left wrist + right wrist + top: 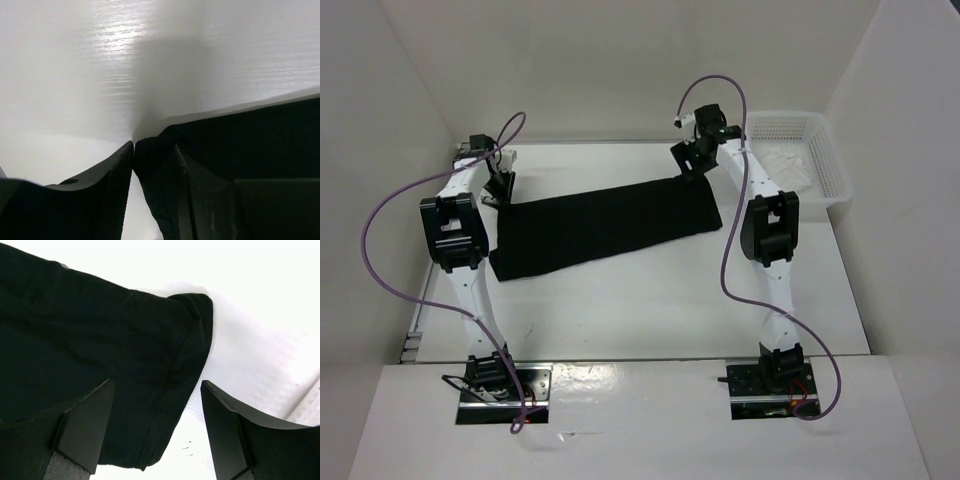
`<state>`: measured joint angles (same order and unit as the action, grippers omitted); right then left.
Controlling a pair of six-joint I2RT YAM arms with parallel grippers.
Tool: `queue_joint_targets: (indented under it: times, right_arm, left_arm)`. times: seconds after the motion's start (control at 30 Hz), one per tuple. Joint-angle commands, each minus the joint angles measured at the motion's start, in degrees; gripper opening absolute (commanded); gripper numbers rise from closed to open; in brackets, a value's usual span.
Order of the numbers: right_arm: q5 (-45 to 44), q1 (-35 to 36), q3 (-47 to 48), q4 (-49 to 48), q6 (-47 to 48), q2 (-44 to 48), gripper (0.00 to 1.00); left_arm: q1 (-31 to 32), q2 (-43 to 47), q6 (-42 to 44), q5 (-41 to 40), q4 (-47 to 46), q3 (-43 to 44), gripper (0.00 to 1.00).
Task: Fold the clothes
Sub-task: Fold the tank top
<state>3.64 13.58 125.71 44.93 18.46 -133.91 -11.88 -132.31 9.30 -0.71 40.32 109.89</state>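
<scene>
We see our left jaws closing on the shirt's (605, 225) far left corner, while our right jaws hang wide above its far right corner on the tabletop (620, 310).

The T-shirt (605, 228) lies on the table (650, 310) (basket (835, 170) beyond its right end, fabric (788, 165) inside).

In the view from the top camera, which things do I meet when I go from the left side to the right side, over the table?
First the left hand, then the T-shirt, then the right hand, and last the basket.
</scene>
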Motion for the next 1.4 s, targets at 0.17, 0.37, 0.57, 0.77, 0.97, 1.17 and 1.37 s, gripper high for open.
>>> queue_joint_targets:
  times: [0.17,0.37,0.57,0.77,0.97,1.17,1.37]
  right_arm:
    - [2.0,-1.0,16.1,6.0,-1.1,-8.3,0.78]
    - [2.5,-2.1,22.8,7.4,-1.1,-12.1,0.79]
    - [3.1,-3.2,27.2,9.1,-1.1,-16.6,0.79]
    - [4.3,-4.8,28.6,9.7,-1.1,-20.1,0.79]
    - [6.0,-5.3,30.3,10.2,-1.1,-22.5,0.77]
    - [7.2,-5.3,32.1,10.2,-1.6,-23.6,0.77]
    - [8.6,-5.3,33.2,10.2,-2.1,-23.6,0.77]
  left_arm:
    - [-0.3,-0.9,2.5,2.4,0.4,-2.4,0.18]
    - [-0.3,1.4,2.5,2.4,0.4,-6.2,0.04]
    - [-0.3,3.0,2.5,1.9,0.4,-7.4,0.04]
    - [-0.3,4.2,2.5,1.3,0.9,-8.0,0.05]
    - [-0.3,5.3,2.5,1.3,0.9,-9.1,0.05]
    - [-0.3,6.5,2.5,0.8,0.9,-11.4,0.06]
    - [-0.3,7.0,3.0,0.2,0.9,-12.5,0.06]
